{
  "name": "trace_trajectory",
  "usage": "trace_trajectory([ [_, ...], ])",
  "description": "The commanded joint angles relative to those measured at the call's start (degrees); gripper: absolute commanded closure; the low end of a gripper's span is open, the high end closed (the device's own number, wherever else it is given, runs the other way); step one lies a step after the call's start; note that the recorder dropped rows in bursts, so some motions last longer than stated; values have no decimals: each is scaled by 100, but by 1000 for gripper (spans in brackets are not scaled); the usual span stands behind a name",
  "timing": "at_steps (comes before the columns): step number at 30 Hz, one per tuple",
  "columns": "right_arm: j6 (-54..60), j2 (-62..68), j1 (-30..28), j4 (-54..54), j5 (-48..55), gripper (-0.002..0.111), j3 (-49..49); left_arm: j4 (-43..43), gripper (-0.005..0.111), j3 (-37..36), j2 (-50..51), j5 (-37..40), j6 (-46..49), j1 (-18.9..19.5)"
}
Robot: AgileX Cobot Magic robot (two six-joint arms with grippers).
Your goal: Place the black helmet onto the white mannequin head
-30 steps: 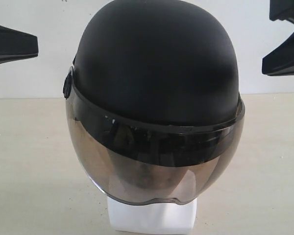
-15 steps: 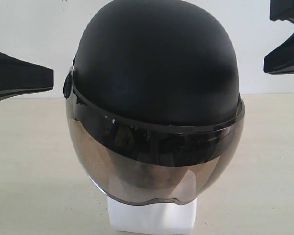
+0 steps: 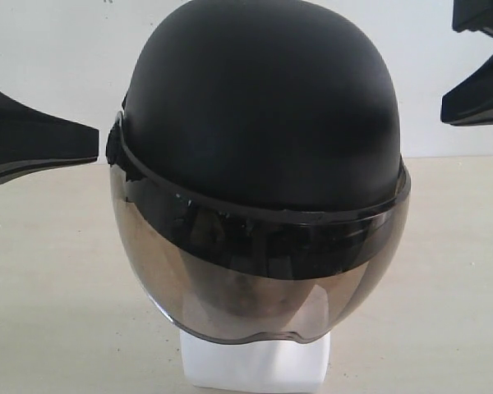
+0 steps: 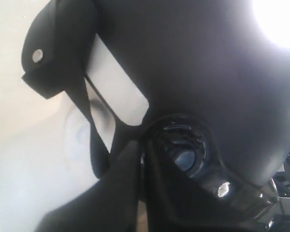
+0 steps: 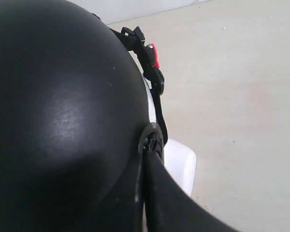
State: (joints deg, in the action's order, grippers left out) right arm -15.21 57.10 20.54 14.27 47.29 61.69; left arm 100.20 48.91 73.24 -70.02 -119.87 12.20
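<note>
Matte black helmet (image 3: pixel 259 107) seated over white mannequin head (image 3: pixel 255 369), bare only below the visor (image 3: pixel 255 287). Left gripper (image 3: pixel 92 144), clenched and empty, now closer in, just beside the visor pivot (image 3: pixel 113 146); right gripper (image 3: pixel 445 111), also clenched, well apart. Looks placed; maybe a last nudge. Open table (image 3: pixel 41 287) either side for backing away.

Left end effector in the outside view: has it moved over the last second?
Yes. The left end effector has slid toward the helmet, which has stayed put on the head; its tip is now close to the helmet's side.
</note>
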Motion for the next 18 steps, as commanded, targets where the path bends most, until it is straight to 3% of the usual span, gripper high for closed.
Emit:
trace_trajectory([
  [1, -60, -45, 4, 11, 9, 108, 27, -26, 102, -18, 10, 5, -37, -91],
  [7, -73, -45, 4, 11, 9, 108, 27, -26, 102, -18, 10, 5, -37, -442],
  [18, -87, -45, 4, 22, 59, 108, 27, -26, 102, -18, 170, 5, -37, -457],
])
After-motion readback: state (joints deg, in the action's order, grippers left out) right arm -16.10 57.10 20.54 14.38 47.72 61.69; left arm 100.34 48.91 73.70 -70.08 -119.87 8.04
